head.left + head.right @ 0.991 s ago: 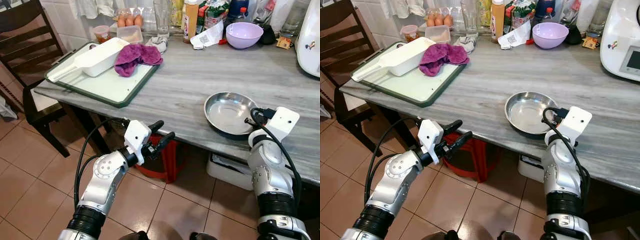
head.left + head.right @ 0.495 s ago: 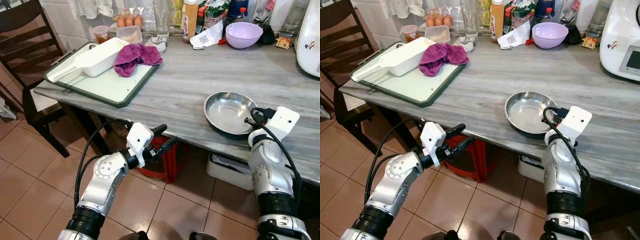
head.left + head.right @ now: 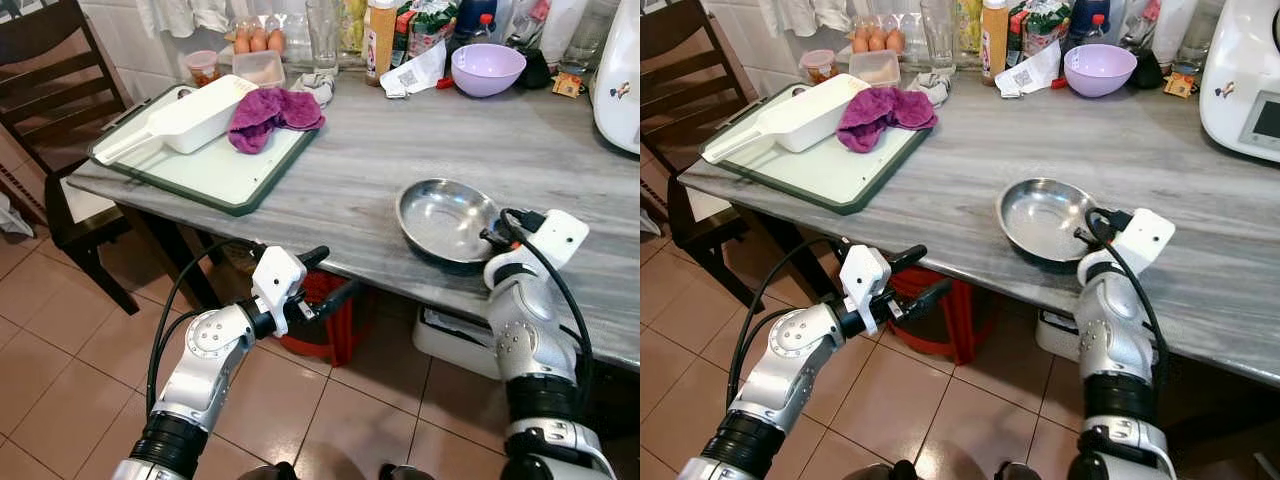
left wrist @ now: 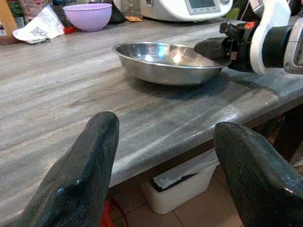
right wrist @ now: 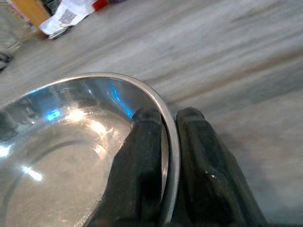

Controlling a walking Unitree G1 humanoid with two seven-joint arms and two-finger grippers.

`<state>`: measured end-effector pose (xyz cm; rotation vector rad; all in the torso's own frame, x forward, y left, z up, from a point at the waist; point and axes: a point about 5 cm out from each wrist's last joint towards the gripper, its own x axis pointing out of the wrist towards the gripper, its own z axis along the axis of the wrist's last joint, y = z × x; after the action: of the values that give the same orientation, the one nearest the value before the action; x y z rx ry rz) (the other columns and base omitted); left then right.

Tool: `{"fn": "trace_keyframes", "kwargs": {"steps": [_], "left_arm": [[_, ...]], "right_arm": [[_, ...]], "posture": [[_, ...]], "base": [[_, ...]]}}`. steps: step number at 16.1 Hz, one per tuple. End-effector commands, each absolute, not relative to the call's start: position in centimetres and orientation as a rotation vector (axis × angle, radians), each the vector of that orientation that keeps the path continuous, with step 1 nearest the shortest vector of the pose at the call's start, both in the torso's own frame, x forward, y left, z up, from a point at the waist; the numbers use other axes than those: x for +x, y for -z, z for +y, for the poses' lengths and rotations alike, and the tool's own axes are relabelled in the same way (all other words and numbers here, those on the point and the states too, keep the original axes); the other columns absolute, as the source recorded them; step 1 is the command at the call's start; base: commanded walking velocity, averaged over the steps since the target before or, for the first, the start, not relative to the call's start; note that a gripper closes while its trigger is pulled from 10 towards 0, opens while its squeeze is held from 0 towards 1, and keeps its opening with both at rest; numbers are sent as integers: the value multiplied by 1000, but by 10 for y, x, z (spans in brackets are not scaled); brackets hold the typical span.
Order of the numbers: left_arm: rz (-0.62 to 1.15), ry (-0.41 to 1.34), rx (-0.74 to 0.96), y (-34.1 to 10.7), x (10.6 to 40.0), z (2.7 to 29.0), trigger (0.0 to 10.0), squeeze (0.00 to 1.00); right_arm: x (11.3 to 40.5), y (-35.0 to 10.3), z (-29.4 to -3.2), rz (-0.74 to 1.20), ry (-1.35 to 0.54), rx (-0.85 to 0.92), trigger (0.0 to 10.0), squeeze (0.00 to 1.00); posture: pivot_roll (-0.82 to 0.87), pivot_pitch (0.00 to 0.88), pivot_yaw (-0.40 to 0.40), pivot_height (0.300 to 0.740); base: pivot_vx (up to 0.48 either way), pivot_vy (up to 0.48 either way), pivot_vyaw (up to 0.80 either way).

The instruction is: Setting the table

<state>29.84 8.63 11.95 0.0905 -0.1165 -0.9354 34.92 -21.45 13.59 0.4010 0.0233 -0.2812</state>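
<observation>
**Right gripper pinches the bowl's rim**

The right gripper (image 5: 163, 142) clamps the steel bowl (image 3: 445, 215) by its rim (one finger inside, one outside) near the grey table's (image 3: 380, 160) front edge. The left gripper (image 3: 330, 275), fingers spread, hovers just in front of the table, forearm raised.

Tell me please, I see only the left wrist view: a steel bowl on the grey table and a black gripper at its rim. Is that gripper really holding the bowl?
Observer: Yes. In the right wrist view the right gripper pinches the rim of the steel bowl, one finger inside, one outside.
Operator: And where is the left gripper?
Observer: The left gripper is open, just in front of the table edge, over the floor.
Operator: What else stands on the table, to the left?
Observer: A green-rimmed tray with a purple cloth and a white scoop.
</observation>
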Motion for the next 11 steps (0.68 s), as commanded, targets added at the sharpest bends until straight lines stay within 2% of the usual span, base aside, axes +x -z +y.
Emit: {"fn": "trace_keyframes", "kwargs": {"steps": [1,6,7,8,9,10,11], "left_arm": [[-110,937,113,-118,297,89,10000,1000],[-113,932,112,-117,297,88,10000,1000],[-114,929,114,-118,297,88,10000,1000],[-116,927,115,-118,297,87,10000,1000],[-116,926,115,-118,297,87,10000,1000],[-116,926,116,-117,297,87,10000,1000],[-115,926,117,-117,297,87,10000,1000]], "right_arm": [[352,-133,-206,56,229,429,10000,1000],[351,-143,-218,20,247,156,10000,1000],[351,-147,-222,-6,250,94,10000,961],[352,-150,-217,-18,172,-9,10000,0],[353,-150,-213,-11,138,-4,10000,0],[352,-152,-213,-29,132,-134,8118,0],[352,-153,-213,-44,138,-184,0,0]], "posture": [[-123,110,95,740],[-125,114,96,740],[-125,114,96,740],[-125,114,96,740],[-125,114,96,740],[-125,114,96,740],[-125,114,96,740]], "base": [[0,0,0],[0,0,0],[0,0,0],[0,0,0],[0,0,0],[0,0,0],[0,0,0]]}}
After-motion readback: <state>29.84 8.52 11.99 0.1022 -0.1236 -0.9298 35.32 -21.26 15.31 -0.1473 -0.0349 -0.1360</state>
